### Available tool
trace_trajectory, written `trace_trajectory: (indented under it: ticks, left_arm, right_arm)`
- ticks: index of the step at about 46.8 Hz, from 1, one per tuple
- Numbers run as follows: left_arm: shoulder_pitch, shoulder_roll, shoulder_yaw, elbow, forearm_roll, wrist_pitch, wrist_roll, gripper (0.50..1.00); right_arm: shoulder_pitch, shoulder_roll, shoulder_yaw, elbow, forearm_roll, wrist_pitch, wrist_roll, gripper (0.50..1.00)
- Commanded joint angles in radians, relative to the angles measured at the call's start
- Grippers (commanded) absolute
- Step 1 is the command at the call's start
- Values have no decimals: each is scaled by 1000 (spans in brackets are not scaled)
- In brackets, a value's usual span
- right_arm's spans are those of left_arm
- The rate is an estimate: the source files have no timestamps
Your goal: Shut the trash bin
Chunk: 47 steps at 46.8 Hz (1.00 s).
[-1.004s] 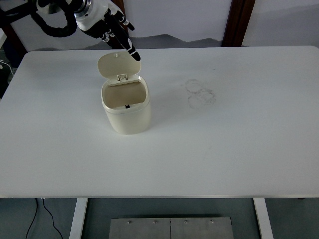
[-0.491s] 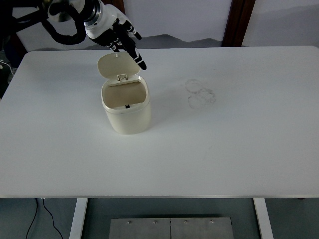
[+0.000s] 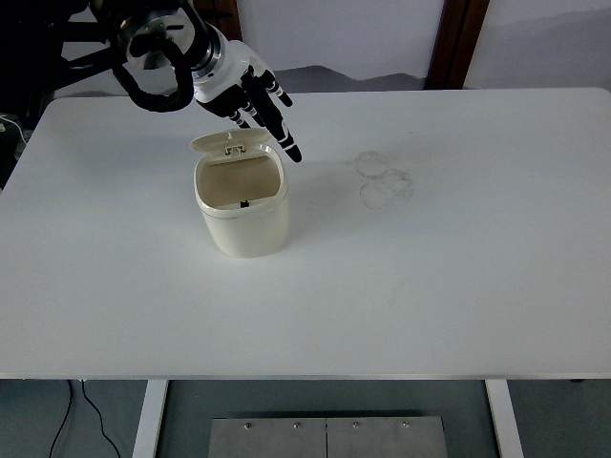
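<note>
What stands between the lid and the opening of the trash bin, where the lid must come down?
Nothing visible does. The lid is hinged at the far rim of the cream trash bin and about upright. The opening below shows only the bin's inner wall. The left hand is just behind the lid, fingers extended.

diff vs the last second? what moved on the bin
The left hand moved forward and right over the back of the trash bin, pushing its lid from leaning back to about upright; the opening still shows, so it is not yet shut. Nothing was grasped or released. The bin body kept its place on the table, and the faint ring marks are unchanged. The right hand is out of view.
</note>
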Motion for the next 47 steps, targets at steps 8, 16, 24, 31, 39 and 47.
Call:
trace_trajectory:
  ticks: [8, 16, 24, 31, 39, 47]
  left_arm:
    - [18, -27, -1, 0, -12, 1, 0, 1000]
    - [44, -32, -1, 0, -12, 10, 0, 1000]
    - [61, -41, -1, 0, -12, 16, 0, 1000]
    - [72, -47, -1, 0, -12, 22, 0, 1000]
    - [82, -46, -1, 0, -12, 24, 0, 1000]
    - [86, -47, 1, 0, -12, 24, 0, 1000]
  right_arm:
    - [0, 0, 1, 0, 0, 0, 0, 995]
    - [0, 0, -1, 0, 0, 0, 0, 995]
    - [0, 0, -1, 0, 0, 0, 0, 995]
    - [0, 0, -1, 0, 0, 0, 0, 995]
    - [0, 0, -1, -1, 0, 0, 0, 995]
    - [0, 0, -1, 0, 0, 0, 0, 995]
